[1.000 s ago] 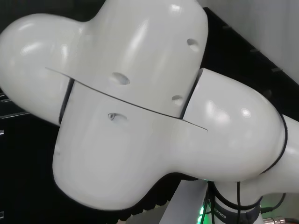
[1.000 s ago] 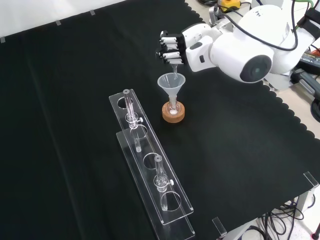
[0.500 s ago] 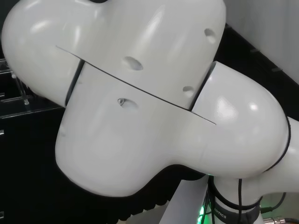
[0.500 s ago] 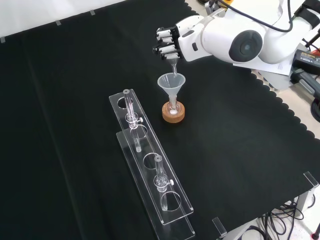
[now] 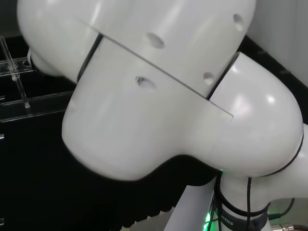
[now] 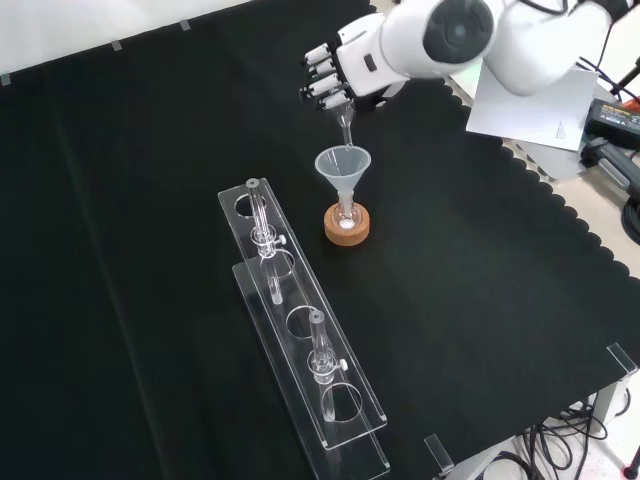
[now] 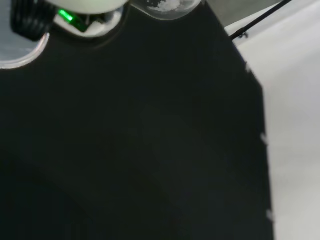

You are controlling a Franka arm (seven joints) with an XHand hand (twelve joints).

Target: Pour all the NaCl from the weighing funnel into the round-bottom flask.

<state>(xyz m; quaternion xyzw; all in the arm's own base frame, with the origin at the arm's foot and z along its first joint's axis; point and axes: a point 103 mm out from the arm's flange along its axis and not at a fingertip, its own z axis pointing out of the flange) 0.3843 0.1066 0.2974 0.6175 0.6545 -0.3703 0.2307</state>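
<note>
The hand (image 6: 335, 78) is up above the flask now, fingers curled in around the weighing funnel (image 6: 345, 127), whose thin clear stem slants down out of the grip with its tip just over the mouth of the plastic funnel (image 6: 343, 166). A second ago the hand sat at about the same height and just as close to that funnel; it has turned but hardly moved from its place, and the stem's tip still hangs just over the funnel's mouth. The big white arm link (image 6: 455, 30) has swung up, its round grey cap now at the very top of the front view.

Straight below the hand, the plastic funnel sits in the neck of the round-bottom flask (image 6: 346, 222), and the flask rests in its cork ring (image 6: 346, 230); a little white shows down in the flask's bulb. In the wrist view a rounded clear piece with white grains (image 7: 165, 5) shows against the black cloth (image 7: 150, 140).

Left of the flask in the front view, and running toward the near edge, lies the long clear rack (image 6: 300, 335), with two upright glass pieces (image 6: 262, 232) standing in it. In the head view the arm's own links (image 5: 159, 91) stand in the way of the flask, and a bit of the rack (image 5: 19, 91) peeks out at their left.
</note>
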